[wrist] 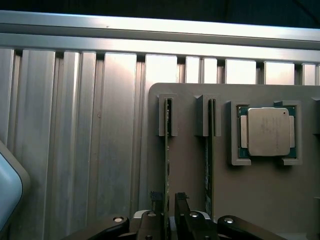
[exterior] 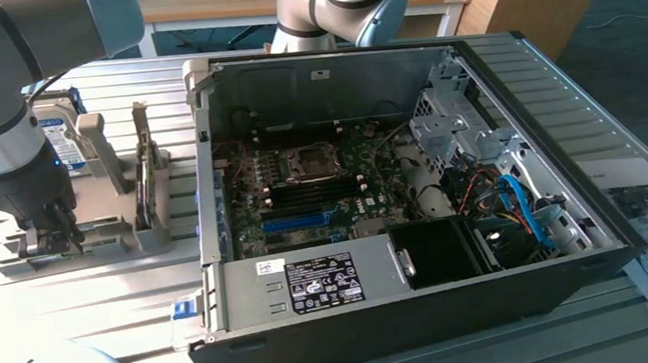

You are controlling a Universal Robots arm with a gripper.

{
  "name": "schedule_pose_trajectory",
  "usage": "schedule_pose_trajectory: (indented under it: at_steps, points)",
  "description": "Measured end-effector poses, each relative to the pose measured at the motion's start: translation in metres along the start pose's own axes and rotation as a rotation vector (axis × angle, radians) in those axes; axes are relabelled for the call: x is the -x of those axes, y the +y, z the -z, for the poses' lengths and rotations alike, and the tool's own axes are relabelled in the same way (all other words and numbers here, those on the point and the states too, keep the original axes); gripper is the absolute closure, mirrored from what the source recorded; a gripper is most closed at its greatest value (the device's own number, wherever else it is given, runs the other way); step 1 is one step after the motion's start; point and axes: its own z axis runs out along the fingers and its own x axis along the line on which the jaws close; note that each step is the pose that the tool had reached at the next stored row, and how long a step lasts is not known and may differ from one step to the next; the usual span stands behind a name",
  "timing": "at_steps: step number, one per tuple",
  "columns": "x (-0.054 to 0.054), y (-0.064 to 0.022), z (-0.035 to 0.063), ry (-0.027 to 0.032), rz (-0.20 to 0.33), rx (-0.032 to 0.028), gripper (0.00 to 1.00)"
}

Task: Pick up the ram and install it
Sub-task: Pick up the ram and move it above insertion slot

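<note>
The arm stands over a grey holder (exterior: pixel 130 242) on the slatted desk (exterior: pixel 99 298), at 9 o'clock from the open computer case (exterior: pixel 430 313). Its claw (exterior: pixel 54 240) reaches down to the holder's near end.

In the wrist view the ram (wrist: pixel 167 150) stands on edge in a slot of the holder (wrist: pixel 189 160). The claw (wrist: pixel 168 196) is parted, with one fingertip (wrist: pixel 156 197) on each side of the ram and a slim dark gap beside the board. A second stick (wrist: pixel 210 150) stands just beside it in the neighbouring slot, and past that a processor (wrist: pixel 268 131) lies flat in its own recess.

Back in the exterior view, a dark expansion card (exterior: pixel 144 162) stands upright at about 2 o'clock from the claw and a hard drive (exterior: pixel 56 134) at about 12 o'clock.
</note>
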Motion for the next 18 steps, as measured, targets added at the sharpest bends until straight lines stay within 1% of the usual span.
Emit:
schedule_pose_trajectory:
  at_steps: [18]
  points:
    - [0.0000, 0.0000, 0.0000, 0.0000, 0.000, -0.0001, 0.76]
